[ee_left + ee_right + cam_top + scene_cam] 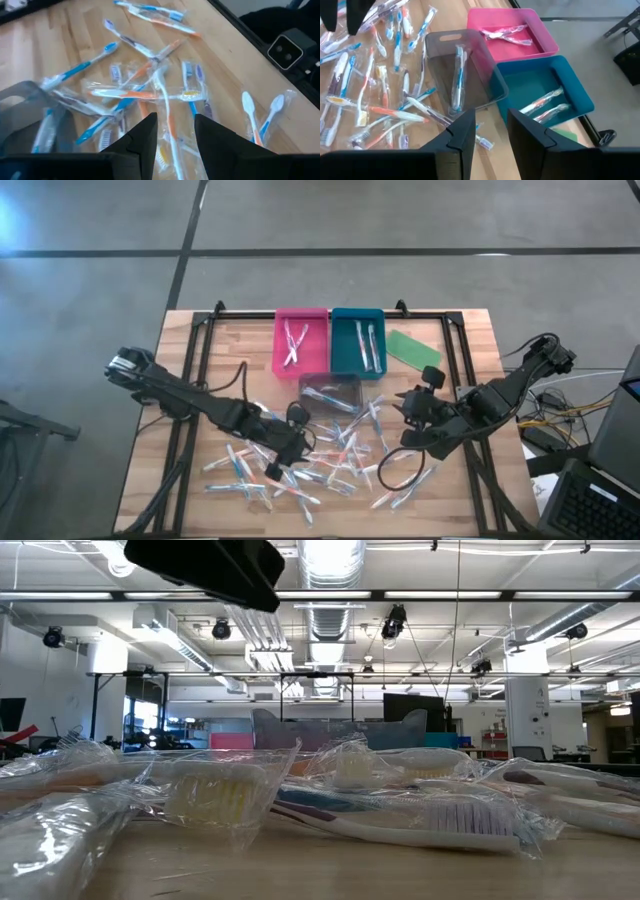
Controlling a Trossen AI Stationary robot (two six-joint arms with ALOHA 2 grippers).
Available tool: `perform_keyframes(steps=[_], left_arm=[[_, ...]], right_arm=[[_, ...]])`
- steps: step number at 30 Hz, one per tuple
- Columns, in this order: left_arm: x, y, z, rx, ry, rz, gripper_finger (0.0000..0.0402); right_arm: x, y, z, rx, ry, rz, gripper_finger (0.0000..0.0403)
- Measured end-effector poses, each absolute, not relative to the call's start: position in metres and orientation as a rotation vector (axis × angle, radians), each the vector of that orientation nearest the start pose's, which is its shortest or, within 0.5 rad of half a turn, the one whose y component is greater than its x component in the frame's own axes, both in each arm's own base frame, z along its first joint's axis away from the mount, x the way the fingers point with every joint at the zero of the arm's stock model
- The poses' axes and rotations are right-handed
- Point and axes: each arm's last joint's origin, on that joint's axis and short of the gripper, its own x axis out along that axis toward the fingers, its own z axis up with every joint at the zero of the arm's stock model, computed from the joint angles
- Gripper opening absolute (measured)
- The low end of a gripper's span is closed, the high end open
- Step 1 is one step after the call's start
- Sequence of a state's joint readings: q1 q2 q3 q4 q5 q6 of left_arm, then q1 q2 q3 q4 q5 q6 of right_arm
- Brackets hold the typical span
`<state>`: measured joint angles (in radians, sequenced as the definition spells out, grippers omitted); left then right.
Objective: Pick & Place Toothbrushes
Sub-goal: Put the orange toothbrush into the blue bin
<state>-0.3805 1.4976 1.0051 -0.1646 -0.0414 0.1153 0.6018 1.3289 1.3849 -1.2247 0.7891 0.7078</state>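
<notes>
2 trays (355, 340) line the table's (180, 340) far edge.

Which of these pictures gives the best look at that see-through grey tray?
The right wrist view: the grey tray fills the middle, with one toothbrush visibly inside. The high view shows it small, below the pink tray. The left wrist view catches only a corner, and the low view shows just a grey outline behind the wrapped brushes.

— Where are the arms?
— The left arm reaches in from the table's left edge, its left gripper (290, 442) low, fingers (145, 135) parted, nothing between them. The right gripper (412, 418) points inward from the right side, fingers (462, 132) apart and empty too
</notes>
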Motion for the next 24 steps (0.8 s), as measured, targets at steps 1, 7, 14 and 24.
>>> perform_keyframes(steps=[1,7,14,24], left_arm=[[0.300,-0.120,0.243,0.245,0.635,-0.365,0.0136],[0.309,-0.123,0.227,0.177,0.700,-0.337,0.0136],[0.314,-0.125,0.208,0.165,0.763,-0.324,0.0136],[0.321,-0.128,0.183,0.154,0.843,-0.302,0.0136]], right_arm=[[0.203,0.115,0.352,-0.090,0.766,-0.455,0.0106],[0.203,0.114,0.353,-0.093,0.766,-0.453,0.0088],[0.202,0.114,0.354,-0.090,0.763,-0.452,0.0076],[0.202,0.113,0.354,-0.102,0.746,-0.471,0.0070]])
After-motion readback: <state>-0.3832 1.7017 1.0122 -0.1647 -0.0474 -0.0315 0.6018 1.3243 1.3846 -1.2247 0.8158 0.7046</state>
